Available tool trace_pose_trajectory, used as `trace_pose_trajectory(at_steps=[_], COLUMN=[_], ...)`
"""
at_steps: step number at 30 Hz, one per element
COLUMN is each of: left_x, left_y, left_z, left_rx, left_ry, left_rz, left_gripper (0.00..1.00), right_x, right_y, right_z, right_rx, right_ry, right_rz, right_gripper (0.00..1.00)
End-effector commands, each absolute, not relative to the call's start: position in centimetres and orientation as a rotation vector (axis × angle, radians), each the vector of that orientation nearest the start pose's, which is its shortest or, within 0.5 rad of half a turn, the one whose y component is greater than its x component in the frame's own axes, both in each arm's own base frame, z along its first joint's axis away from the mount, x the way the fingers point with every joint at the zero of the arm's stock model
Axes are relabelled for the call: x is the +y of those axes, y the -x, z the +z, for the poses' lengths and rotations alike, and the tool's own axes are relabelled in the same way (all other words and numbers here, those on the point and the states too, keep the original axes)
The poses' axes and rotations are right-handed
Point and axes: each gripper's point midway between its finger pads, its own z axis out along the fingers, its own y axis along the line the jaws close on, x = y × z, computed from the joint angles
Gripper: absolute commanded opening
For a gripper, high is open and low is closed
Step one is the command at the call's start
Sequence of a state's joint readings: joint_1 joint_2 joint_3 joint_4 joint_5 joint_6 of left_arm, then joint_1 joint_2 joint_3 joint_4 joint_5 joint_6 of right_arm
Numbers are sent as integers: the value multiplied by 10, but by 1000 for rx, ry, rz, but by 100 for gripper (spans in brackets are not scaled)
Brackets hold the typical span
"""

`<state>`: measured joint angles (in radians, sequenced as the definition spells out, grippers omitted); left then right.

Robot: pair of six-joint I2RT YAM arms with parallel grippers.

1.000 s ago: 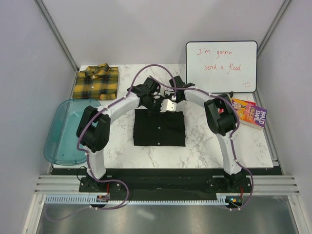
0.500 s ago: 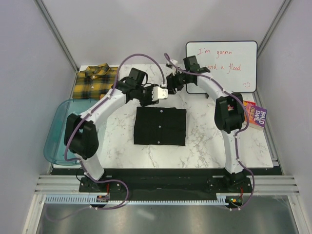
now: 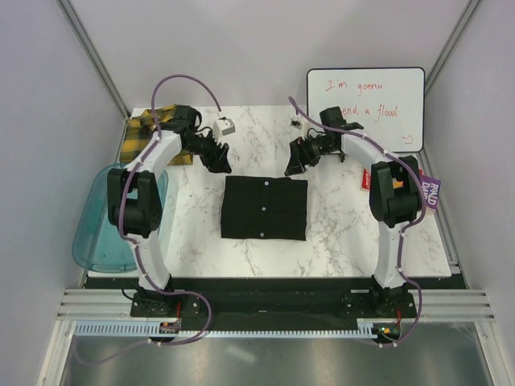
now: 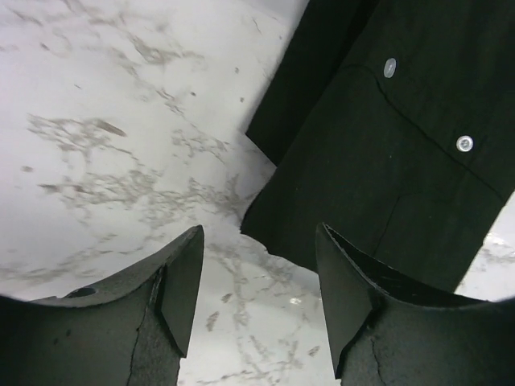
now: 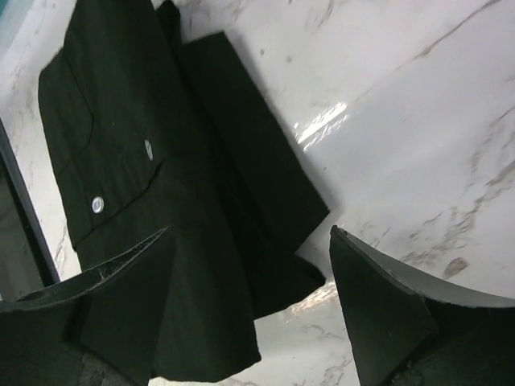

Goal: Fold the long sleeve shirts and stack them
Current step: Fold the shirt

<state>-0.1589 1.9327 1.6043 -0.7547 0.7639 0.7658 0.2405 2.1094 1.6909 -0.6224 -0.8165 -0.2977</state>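
The black long sleeve shirt (image 3: pixel 264 207) lies folded into a flat rectangle in the middle of the table, its white buttons facing up. The plaid shirt (image 3: pixel 133 143) lies folded at the far left corner, partly behind my left arm. My left gripper (image 3: pixel 220 163) hovers just beyond the black shirt's far left corner, open and holding nothing. In the left wrist view its gripper (image 4: pixel 257 297) has bare marble between the fingers, with the black shirt (image 4: pixel 386 145) ahead. My right gripper (image 3: pixel 292 166) hangs open off the far right corner. In the right wrist view the black shirt (image 5: pixel 161 177) lies under the open gripper (image 5: pixel 249 310).
A translucent blue tub (image 3: pixel 96 217) sits on the table's left edge. A whiteboard (image 3: pixel 366 108) leans at the back right. A paperback book (image 3: pixel 428 193) lies at the right, behind my right arm. Walls close in on both sides.
Both grippers have opened and let go of the black shirt. The arms rose and swung apart, left toward the plaid shirt, right toward the whiteboard.
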Motion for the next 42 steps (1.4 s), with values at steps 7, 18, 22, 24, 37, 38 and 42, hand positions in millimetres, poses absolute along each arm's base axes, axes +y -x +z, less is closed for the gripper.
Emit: trace_pose_trajectory(at_steps=[7, 18, 22, 24, 37, 38, 42], left_x=[-192, -194, -191, -189, -184, -184, -184], left_y=[-403, -396, -397, -395, -394, -395, -394], left_z=[111, 98, 103, 98, 69, 69, 67], left_rx=[2105, 2127, 2156, 2176, 2223, 2218, 2222], left_ry=[-1039, -1014, -990, -1000, -1003, -1006, -997], left_rz=[-1185, -1242, -1233, -1213, -1173, -1156, -1157], left_gripper=[68, 25, 22, 42, 62, 63, 65], right_x=[230, 235, 236, 235, 236, 236, 238], right_y=[-389, -385, -389, -391, -388, -388, -388], right_z=[95, 103, 112, 108, 88, 88, 89], right_rx=[2236, 2185, 2170, 2177, 2201, 2198, 2190], right_ry=[976, 1000, 1000, 1013, 1032, 1033, 1041], right_rz=[1155, 1202, 1190, 1178, 1201, 1202, 1208], right_gripper=[84, 23, 0, 0, 0, 0, 0])
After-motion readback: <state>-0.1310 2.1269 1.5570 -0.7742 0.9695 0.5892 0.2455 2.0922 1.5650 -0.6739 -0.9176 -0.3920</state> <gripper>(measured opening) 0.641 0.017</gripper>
